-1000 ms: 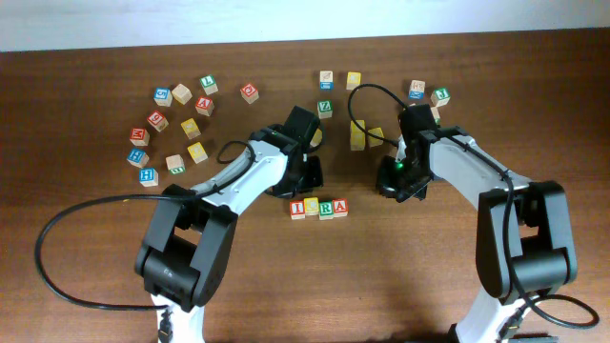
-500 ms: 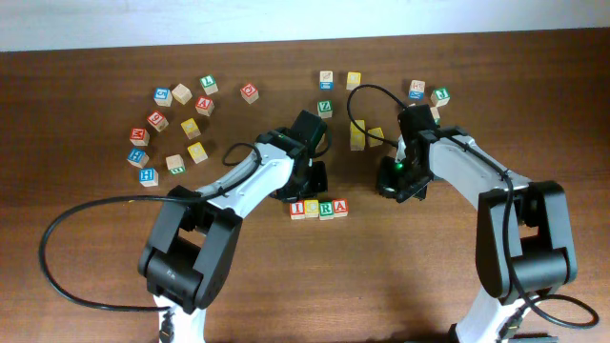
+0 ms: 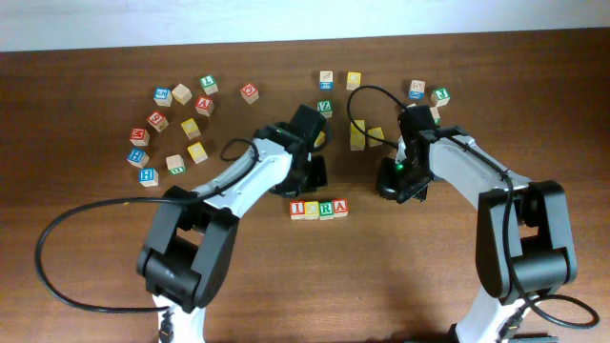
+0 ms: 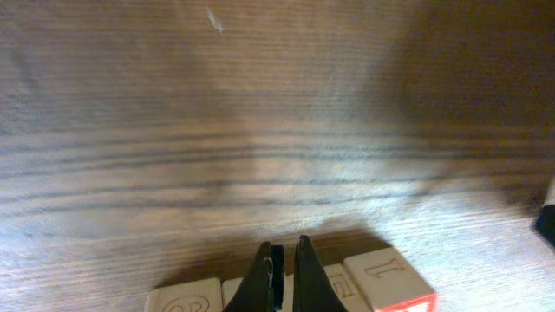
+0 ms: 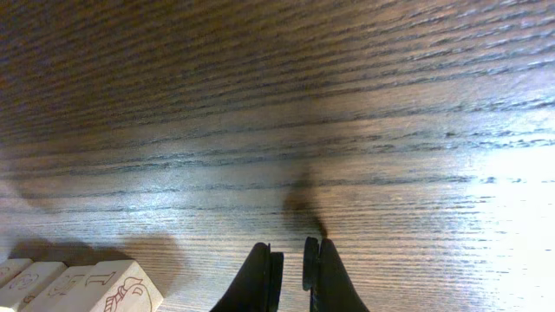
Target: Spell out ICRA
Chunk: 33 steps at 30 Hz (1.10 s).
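In row mid brown wooden table [image 3: 95,267] sat four small wooden letter cubes [image 3: 318,208]: red I, yellow C, green R, red A. Empty left tool [image 4: 279,260] pressed together just beside row; right tool [image 5: 288,260] together too.

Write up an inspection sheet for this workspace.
Surface: wooden table, brown wood.
Job's things: ICRA row, four cubes side by side, reading I, C, R, A.
Clutter: loose cubes scattered left, top middle and right.
Claws: left claw shut, empty, at the row's far side; right claw shut, empty, to the row's right.
Cables: black cable loops beside the left arm.
Surroundings: white wall along the far edge.
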Each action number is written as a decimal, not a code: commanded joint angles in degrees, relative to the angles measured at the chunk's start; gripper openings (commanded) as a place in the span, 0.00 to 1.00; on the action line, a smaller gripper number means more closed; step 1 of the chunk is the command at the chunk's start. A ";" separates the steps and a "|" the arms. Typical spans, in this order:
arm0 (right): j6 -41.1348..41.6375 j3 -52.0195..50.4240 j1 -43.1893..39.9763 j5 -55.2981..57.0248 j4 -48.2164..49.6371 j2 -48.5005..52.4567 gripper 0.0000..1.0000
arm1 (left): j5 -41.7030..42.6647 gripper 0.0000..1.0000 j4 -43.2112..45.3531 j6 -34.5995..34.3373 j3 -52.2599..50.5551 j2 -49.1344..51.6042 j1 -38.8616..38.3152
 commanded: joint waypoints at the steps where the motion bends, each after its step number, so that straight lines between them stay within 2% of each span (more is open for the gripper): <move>1: -1.14 -0.31 0.66 0.50 -0.85 0.68 0.05 | -0.90 0.00 -6.16 0.81 6.23 0.70 4.66; 4: -1.27 -0.31 3.78 3.69 -1.01 0.68 0.04 | -0.85 0.00 -13.27 5.79 7.37 0.70 9.20; 6: -1.05 -0.31 6.08 4.83 0.22 0.68 0.05 | -0.85 0.00 -18.34 6.21 7.34 0.72 11.10; 9: 0.46 -0.31 7.91 4.83 0.76 0.68 0.05 | -0.85 0.00 -22.21 8.37 5.97 0.72 10.97; 16: 2.64 -0.31 11.98 4.85 2.03 0.83 0.05 | 3.04 0.00 -12.33 8.26 -3.82 0.72 9.49; 25: 2.62 -0.31 12.39 1.57 2.47 0.85 0.05 | 3.96 0.00 -10.27 6.99 -4.02 0.72 5.33; 33: 2.64 -0.31 12.39 -1.99 2.80 0.85 0.04 | 4.20 0.00 -10.23 6.99 -4.02 0.72 4.85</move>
